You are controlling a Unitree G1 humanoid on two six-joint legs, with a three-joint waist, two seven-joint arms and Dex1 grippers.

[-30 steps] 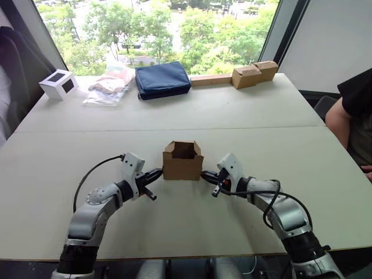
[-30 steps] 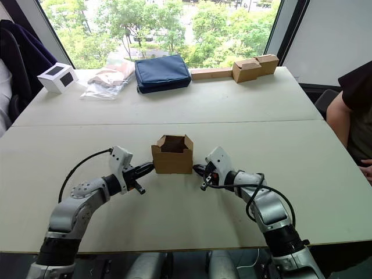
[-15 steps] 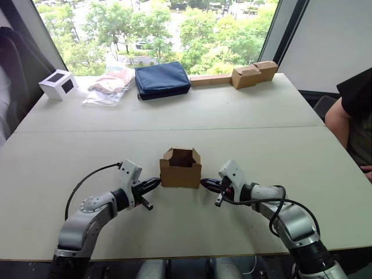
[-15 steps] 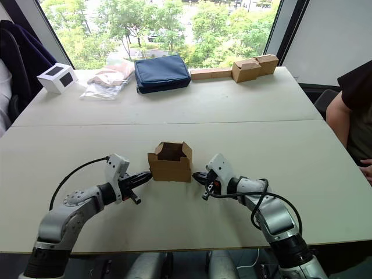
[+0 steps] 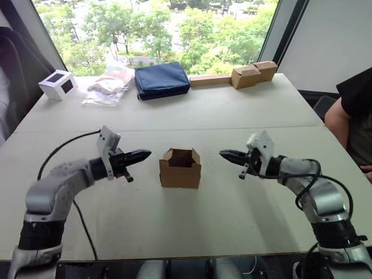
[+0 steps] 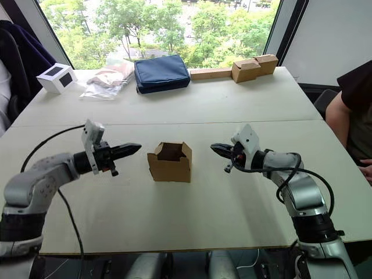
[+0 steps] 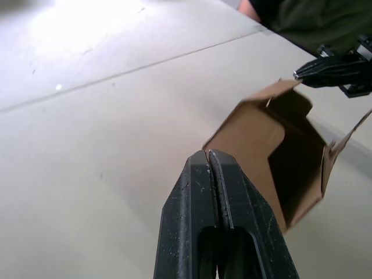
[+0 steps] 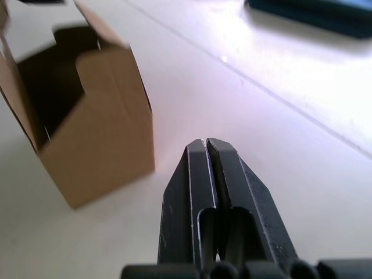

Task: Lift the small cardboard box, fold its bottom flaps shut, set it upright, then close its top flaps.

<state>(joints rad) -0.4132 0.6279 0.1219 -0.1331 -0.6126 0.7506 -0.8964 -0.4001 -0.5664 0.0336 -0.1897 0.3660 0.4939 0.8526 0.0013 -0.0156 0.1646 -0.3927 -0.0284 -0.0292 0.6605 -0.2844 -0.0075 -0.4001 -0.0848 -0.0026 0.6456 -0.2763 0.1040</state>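
The left gripper (image 5: 143, 154) is pressed fully shut, its two black fingers (image 7: 212, 174) meeting tip to tip with nothing between them; it hangs above the table (image 5: 232, 110), pointing toward the box (image 5: 181, 169) from the robot's left and apart from it. The right gripper (image 5: 226, 154) is likewise closed on nothing, its two fingers (image 8: 206, 160) flush together, aimed at the box from the robot's right and also clear of it. The one small brown box stands upright on the near half of the table, between the two grippers, its mouth open upward and its top flaps (image 5: 181, 153) standing up around the opening, with notched edges showing in the wrist views. Its inside is dark and looks empty.

Farther back, along the window edge, lie one white box (image 5: 58, 83) with a black panel at the far left, one clear bag (image 5: 107, 84) of pinkish stuff beside it, one dark blue pouch (image 5: 162, 79) near the middle, and one pair of tan boxes (image 5: 254, 74) joined to a long cardboard strip at the far right. One person's arm (image 5: 343, 119) in a dark sleeve shows at the right edge of the table
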